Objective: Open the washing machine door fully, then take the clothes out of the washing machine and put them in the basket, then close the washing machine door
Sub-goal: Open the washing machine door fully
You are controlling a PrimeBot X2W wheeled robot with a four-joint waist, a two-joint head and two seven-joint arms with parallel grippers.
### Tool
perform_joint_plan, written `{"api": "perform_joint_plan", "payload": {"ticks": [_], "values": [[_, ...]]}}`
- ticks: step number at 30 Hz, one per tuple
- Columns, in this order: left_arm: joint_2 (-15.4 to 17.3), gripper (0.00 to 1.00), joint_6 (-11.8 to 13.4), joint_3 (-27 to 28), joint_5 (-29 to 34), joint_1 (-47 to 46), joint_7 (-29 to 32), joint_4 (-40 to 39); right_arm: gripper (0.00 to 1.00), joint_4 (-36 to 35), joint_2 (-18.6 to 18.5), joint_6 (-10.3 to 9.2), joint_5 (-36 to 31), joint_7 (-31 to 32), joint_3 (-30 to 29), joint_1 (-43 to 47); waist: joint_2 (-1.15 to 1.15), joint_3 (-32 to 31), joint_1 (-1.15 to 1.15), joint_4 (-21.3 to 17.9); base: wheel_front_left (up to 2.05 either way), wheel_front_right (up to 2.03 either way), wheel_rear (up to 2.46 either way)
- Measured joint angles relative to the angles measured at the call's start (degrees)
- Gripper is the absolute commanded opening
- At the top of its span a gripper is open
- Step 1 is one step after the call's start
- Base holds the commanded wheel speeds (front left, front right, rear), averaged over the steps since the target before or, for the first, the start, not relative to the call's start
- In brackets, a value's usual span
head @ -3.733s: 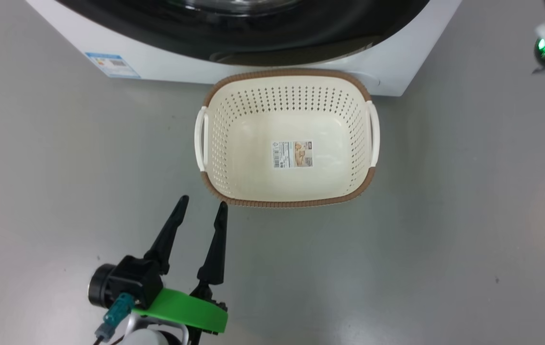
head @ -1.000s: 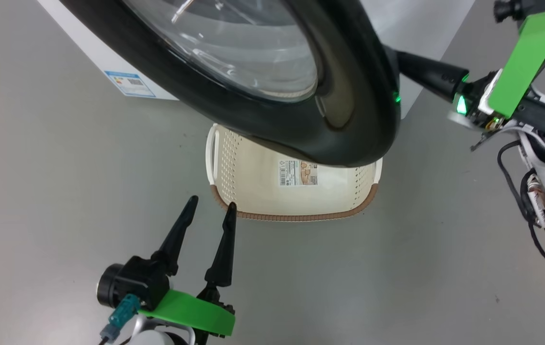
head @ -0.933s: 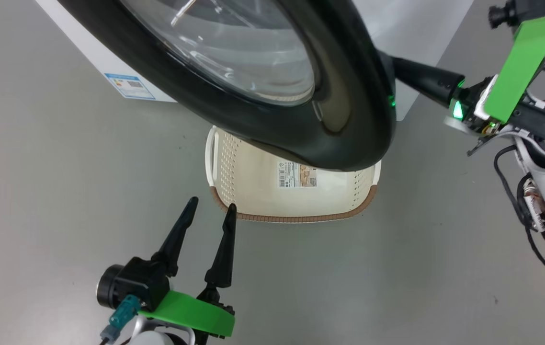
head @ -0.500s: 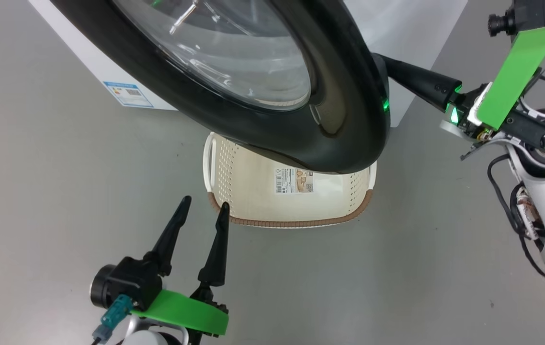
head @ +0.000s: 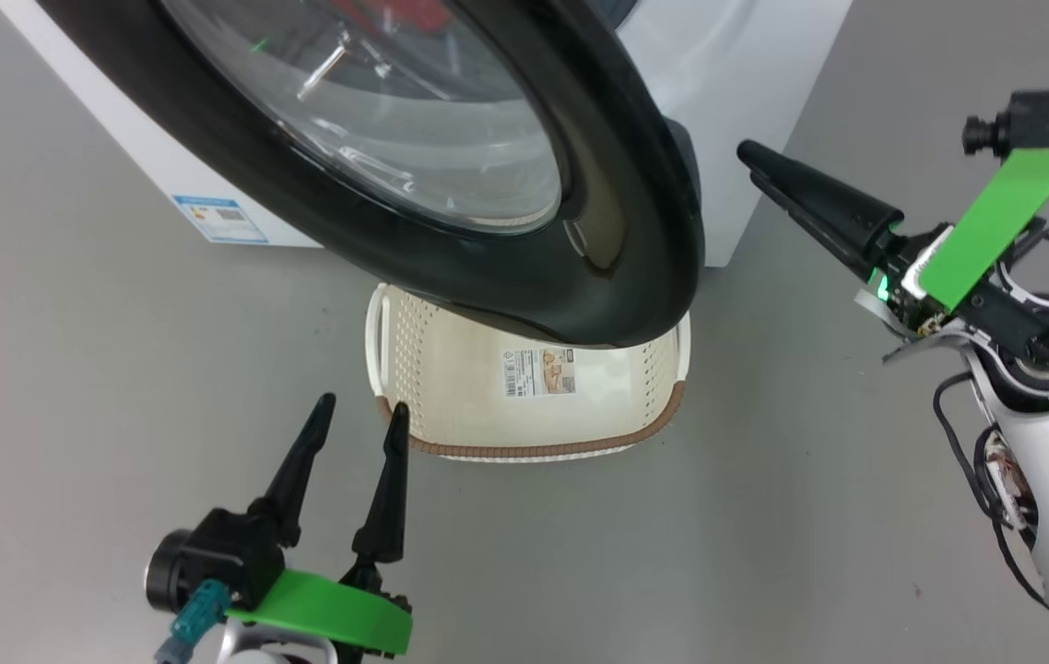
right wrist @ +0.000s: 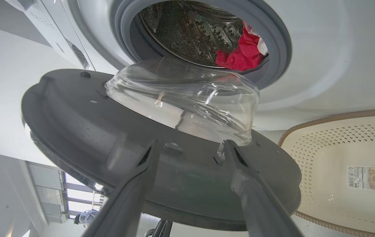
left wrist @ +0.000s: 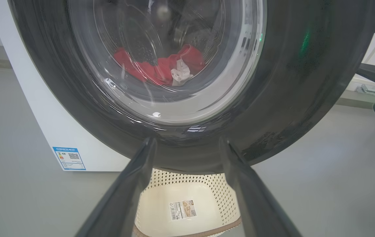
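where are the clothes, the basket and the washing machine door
the clothes (right wrist: 238, 56), right wrist view, red fabric
the basket (head: 524, 451), head view, brown front rim
the washing machine door (head: 488, 274), head view, black lower rim

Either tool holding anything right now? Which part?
Nothing held. Right tool open, just clear of the glossy black round door; left tool open, empty, near the cream perforated plastic basket.

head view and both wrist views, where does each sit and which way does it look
Head view: on the head, looking down at the washing machine door over the basket; left gripper and right gripper show.
Left wrist view: low, facing the door's outer glass; own fingers.
Right wrist view: beside the door, facing its inner side and the drum; own fingers.
Both wrist views share the red clothes.
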Motion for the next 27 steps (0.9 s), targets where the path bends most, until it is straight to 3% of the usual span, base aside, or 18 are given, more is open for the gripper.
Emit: {"api": "perform_joint_plan", "payload": {"ticks": [27], "values": [[0.0, 1.0, -0.6, 4.9, 1.0, 5.7, 0.0, 0.4, 1.0, 0.5, 1.7, 0.0, 0.1, -8.0, -2.8, 20.3, 0.0, -5.7, 0.0, -5.2, 0.0, 0.0, 0.0]]}}
